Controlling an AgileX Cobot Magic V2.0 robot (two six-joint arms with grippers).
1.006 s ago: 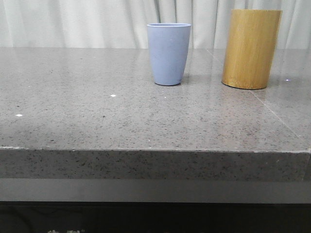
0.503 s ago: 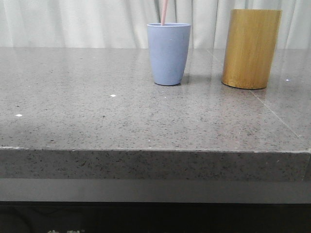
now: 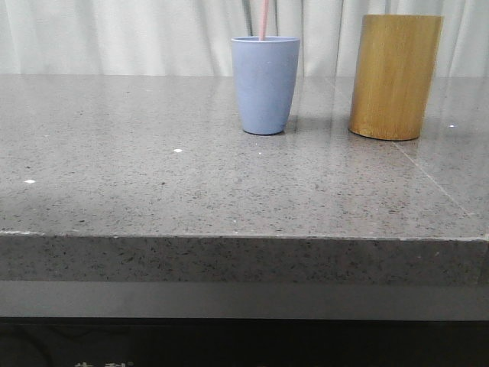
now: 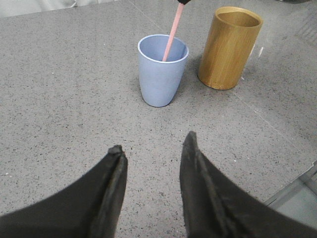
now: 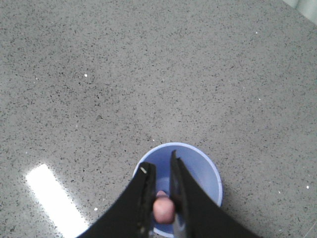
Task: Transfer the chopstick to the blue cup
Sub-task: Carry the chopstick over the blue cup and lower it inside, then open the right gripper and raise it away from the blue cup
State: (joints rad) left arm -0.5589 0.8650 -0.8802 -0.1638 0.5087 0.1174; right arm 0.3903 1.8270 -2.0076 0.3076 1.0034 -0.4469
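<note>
Left gripper (image 4: 152, 148): it is seen in the left wrist view above the bare grey table (image 3: 137, 183). The two dark fingers are spread apart and nothing is held between them. The blue cup is seen ahead of the fingertips, well apart from them.

Blue cup (image 3: 265, 84): it is placed upright on the table, at about 12 o'clock from the middle of the front view, far back near the curtain (image 3: 114, 34). No contact with the bamboo holder is seen.

Chopstick (image 3: 263, 19): the pale pink stick is seen to rise out of the blue cup, slightly tilted. Its lower end is placed inside the cup; whether the bottom is touched cannot be told. Its top end is pinched by the right gripper.

Right gripper (image 5: 161, 186): it is seen directly above the mouth of the blue cup in the right wrist view. The fingers are pressed against the pink end of the chopstick.

Bamboo holder (image 3: 395, 76): the yellow-brown cylinder is placed upright at 3 o'clock from the blue cup, near it but apart.
</note>
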